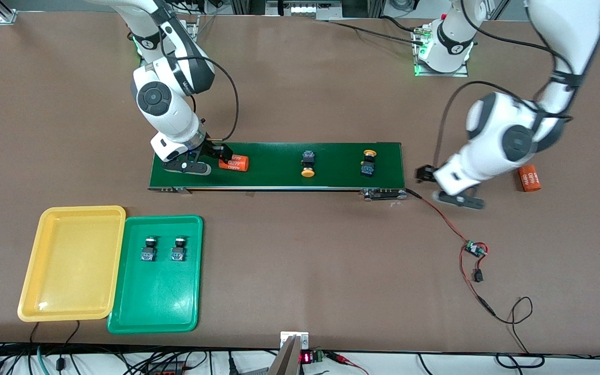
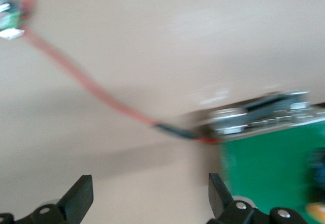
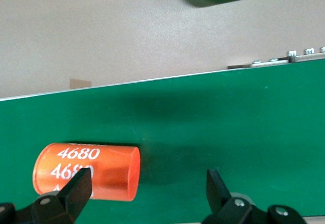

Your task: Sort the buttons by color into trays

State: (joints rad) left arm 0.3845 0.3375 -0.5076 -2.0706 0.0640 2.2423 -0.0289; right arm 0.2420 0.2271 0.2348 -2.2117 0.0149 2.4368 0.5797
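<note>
My right gripper (image 1: 203, 159) hangs low over the right arm's end of the belt (image 1: 331, 179), fingers spread wide and holding nothing; in its wrist view an orange cylinder (image 3: 86, 172) lies on the belt just beside one fingertip (image 3: 76, 188), which is not a thing I am sorting; my left gripper (image 1: 448, 187) is over bare table just off the belt's other end, jaws also wide apart and empty, with a second orange cylinder (image 1: 529, 177) lying on the table near it; the two yellow buttons are what matters, both on the belt: one (image 1: 308, 164) near the middle, its cap pointing toward the front camera, the other (image 1: 368, 161) closer to the left arm's end, cap pointing away from that camera; so each button's long axis runs across the belt, and I judge the left gripper nearer to the second, the right gripper roughly nearer to the first; the two green buttons (image 1: 163, 249) already stand side by side in the green tray (image 1: 154, 312); the yellow tray (image 1: 71, 307) touching it holds nothing, both trays nearer the front camera than the belt; the brown table (image 1: 300, 94) is otherwise bare apart from a red wire (image 1: 438, 216) and a small circuit board (image 1: 473, 249).
</note>
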